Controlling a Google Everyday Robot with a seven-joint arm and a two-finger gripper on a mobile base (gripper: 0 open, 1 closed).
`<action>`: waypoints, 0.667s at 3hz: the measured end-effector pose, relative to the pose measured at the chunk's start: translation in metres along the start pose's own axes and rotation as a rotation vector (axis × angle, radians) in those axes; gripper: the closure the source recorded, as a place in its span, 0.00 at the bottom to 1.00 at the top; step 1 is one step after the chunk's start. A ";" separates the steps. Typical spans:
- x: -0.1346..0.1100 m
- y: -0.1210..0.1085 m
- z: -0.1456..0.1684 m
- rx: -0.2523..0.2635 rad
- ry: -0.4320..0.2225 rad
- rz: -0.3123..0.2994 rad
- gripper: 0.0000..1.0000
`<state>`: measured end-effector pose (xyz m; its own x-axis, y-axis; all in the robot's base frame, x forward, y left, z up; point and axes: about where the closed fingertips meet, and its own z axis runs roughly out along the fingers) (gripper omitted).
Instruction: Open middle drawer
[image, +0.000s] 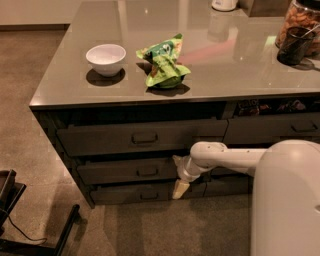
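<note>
Under the counter's left side sit three stacked drawers. The middle drawer (125, 171) is a dark grey-brown front with a small loop handle (147, 172) at its centre. It lies between a taller drawer (100, 140) above and a slimmer one (120, 193) below. My gripper (180, 188) is at the right end of the middle drawer front, to the right of the handle and apart from it. Its cream tip points down over the slimmer drawer. The white arm (225, 157) reaches in from the right.
On the countertop (65, 95) stand a white bowl (105, 58) and a crumpled green snack bag (165, 62); jars (297, 30) are at the far right. More drawers (272, 131) lie to the right. A black stand (15, 220) sits on the floor at lower left.
</note>
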<state>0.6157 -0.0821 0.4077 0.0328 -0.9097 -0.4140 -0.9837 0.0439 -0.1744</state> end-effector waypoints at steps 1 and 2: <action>0.001 0.006 -0.005 -0.003 0.002 0.007 0.29; 0.001 0.006 -0.008 -0.007 0.003 0.010 0.52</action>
<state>0.6082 -0.0864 0.4133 0.0221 -0.9104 -0.4132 -0.9852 0.0505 -0.1640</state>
